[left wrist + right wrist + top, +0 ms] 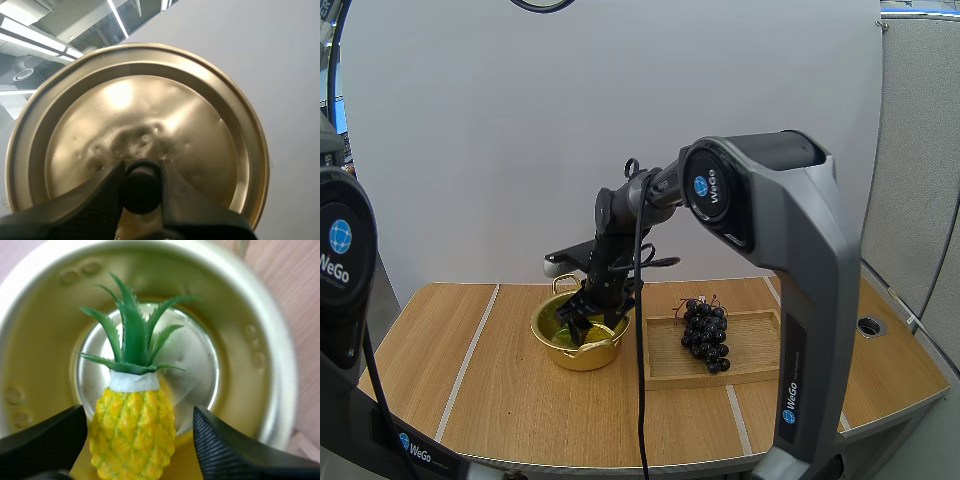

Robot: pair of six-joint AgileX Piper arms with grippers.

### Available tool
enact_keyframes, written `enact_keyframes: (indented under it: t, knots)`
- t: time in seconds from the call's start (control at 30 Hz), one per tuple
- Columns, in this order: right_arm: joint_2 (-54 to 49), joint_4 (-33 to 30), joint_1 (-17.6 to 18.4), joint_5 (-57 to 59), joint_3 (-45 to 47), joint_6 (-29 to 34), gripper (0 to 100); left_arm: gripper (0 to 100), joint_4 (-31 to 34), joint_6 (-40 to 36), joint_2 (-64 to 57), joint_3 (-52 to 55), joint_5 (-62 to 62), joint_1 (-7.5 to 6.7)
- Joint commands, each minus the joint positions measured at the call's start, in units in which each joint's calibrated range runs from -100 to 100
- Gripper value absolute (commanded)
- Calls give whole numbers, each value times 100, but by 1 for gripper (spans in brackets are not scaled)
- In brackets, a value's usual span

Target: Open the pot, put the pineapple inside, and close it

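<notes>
High view: grapes (705, 335) on tray (757, 347) beside pot (582, 358); right jaws spread astride pineapple (132, 432), left jaws clamp lid knob (141, 187).

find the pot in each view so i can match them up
high view: pot on the table, left of the wooden tray, right jaws reaching into it.
left wrist view: its lid, knob pinched in the left jaws.
right wrist view: pot from above, pineapple inside, between the open right jaws.
shared landmark: right jaws at the pot.
</notes>
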Motion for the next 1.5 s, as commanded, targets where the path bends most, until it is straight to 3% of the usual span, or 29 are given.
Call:
enact_keyframes:
  t: [0.0,0.5,0.9,1.3,1.47]
  knots:
    - [-487,-67,-10,60,-46,34,100,0,72,-8,-24,-37,-197,-19]
    - [-2907,-79,-10,1595,-4,184,100,0,72,-8,-24,-37,-197,-19]
    - [-4961,-429,-10,2492,454,666,100,0,72,-8,-24,-37,-197,-19]
    - [-6436,-519,-10,2492,497,919,100,0,72,-8,-24,-37,-197,-19]
    - [-7091,-730,-10,2492,1078,1096,100,0,72,-8,-24,-37,-197,-19]
